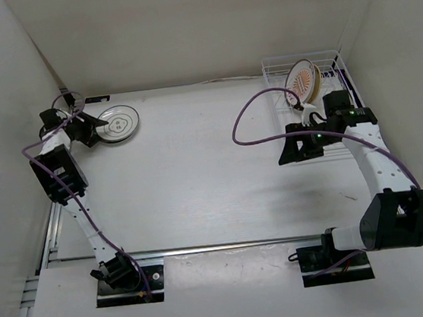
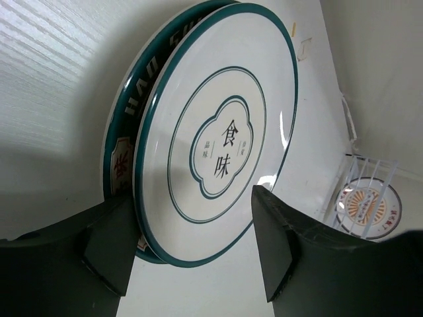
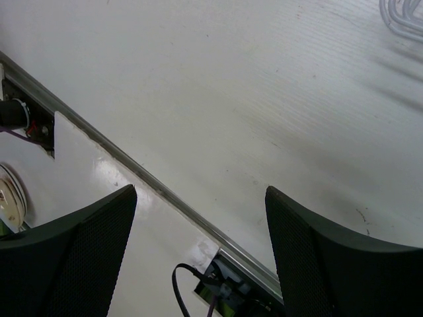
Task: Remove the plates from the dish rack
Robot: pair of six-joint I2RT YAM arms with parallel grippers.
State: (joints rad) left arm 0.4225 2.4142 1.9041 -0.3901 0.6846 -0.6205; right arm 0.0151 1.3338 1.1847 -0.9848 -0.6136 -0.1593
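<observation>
Left fingers point(image 2: 281, 251): spread wide, one on each side of the near rim of a white round plate with a teal rim band and printed characters point(image 2: 218, 145). As far as the wrist view shows, they are not pinching it. That plate lies on a second round plate with a dark teal lettered rim point(image 2: 122, 132). The pair sits flat on the white bench point(image 1: 197, 168) at 10 o'clock in the top view.

White wire dish rack point(image 1: 322, 58) at 2 o'clock. One white plate with an orange sunburst pattern point(image 1: 302, 81) stands on edge in it, leaning. Right fingers point(image 3: 317, 264): open, nothing between them, at the rack's 6 o'clock side, pointed back toward the arm bases.

Judgement: the stack looks set, so the step is the left arm clearing out and the right arm fetching the sunburst plate.
- Left: lift straight off before swinging, or a finger may drag the top plate off the one beneath.
- Right: turn the wrist toward the rack, take the upper rim and draw it up along the wires without twisting. The glazed rim will likely slip.
</observation>
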